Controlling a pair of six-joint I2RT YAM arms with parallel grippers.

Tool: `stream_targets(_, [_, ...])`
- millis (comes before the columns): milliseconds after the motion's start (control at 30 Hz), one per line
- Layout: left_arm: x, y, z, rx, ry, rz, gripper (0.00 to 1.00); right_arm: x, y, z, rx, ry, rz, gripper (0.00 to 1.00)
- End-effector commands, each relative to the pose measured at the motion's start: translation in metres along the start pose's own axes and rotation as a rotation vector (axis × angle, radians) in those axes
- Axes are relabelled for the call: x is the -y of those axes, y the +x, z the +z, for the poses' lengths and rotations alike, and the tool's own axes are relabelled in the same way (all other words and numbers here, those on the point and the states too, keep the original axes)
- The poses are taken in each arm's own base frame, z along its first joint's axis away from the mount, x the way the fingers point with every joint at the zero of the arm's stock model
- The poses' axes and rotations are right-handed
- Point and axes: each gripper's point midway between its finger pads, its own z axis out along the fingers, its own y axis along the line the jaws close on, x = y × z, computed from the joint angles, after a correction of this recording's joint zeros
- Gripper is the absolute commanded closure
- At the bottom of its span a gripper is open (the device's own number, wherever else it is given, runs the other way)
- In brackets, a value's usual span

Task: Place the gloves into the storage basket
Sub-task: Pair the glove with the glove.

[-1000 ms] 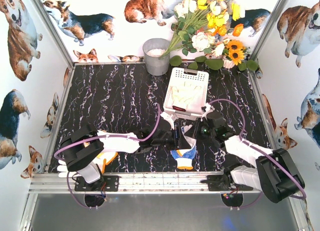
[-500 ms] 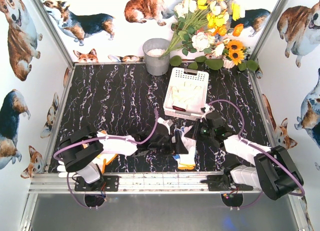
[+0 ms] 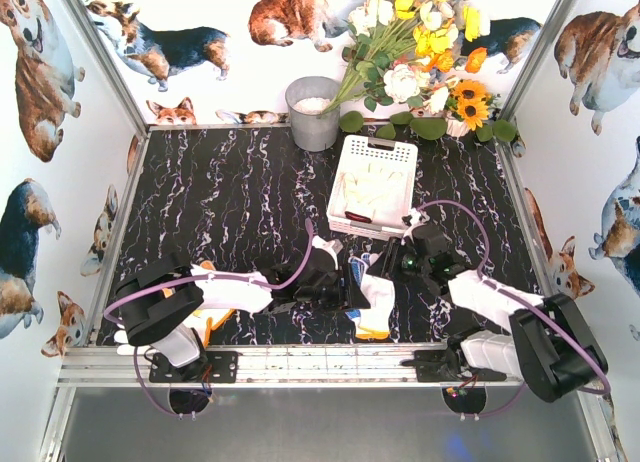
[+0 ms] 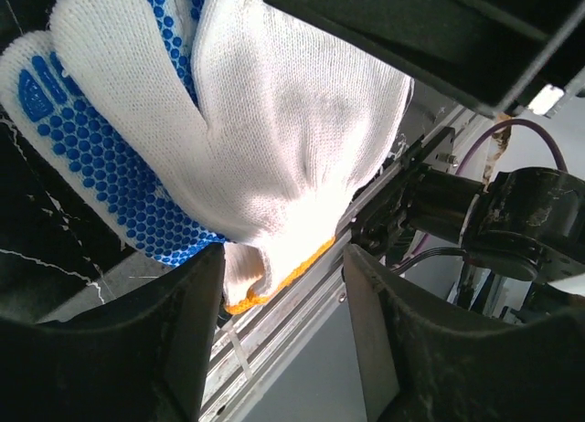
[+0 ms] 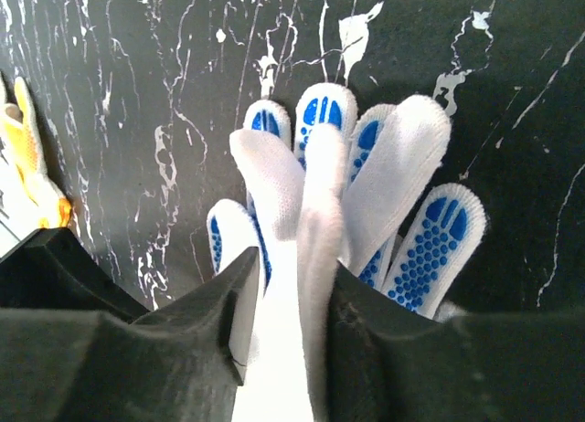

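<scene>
White knit with blue dots, the dotted gloves (image 3: 376, 300) lie bunched on the worktop (image 3: 230, 202), close to the middle of its near edge. The right gripper (image 5: 288, 321) is letting go of them, jaws barely parted around the fabric. The left gripper (image 4: 279, 340) stands half open about the orange-trimmed cuff, not pressing it. The storage basket (image 3: 410, 187), with pale gloves (image 3: 372, 187) inside, sits toward the far edge. This is not yet the lift; next they must be carried over the basket's near rim and released. No writing is readable.
</scene>
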Motion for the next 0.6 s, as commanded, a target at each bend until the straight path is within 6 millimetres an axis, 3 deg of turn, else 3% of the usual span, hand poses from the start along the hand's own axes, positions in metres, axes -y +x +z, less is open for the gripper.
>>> stream_targets(0, [-0.001,0.001,0.004,0.009,0.006,-0.009,0.53,-0.015,-0.014,-0.012,0.058,-0.035,-0.008,0.64])
stream_targets(267, [-0.006,-0.005,0.003,0.045,-0.009,-0.022,0.55,-0.005,0.007,-0.027,0.033,0.001,0.04,0.53])
stream_targets(567, [-0.02,-0.035,-0.001,0.169,-0.072,-0.015,0.55,0.015,0.022,-0.026,0.039,0.047,0.089,0.55])
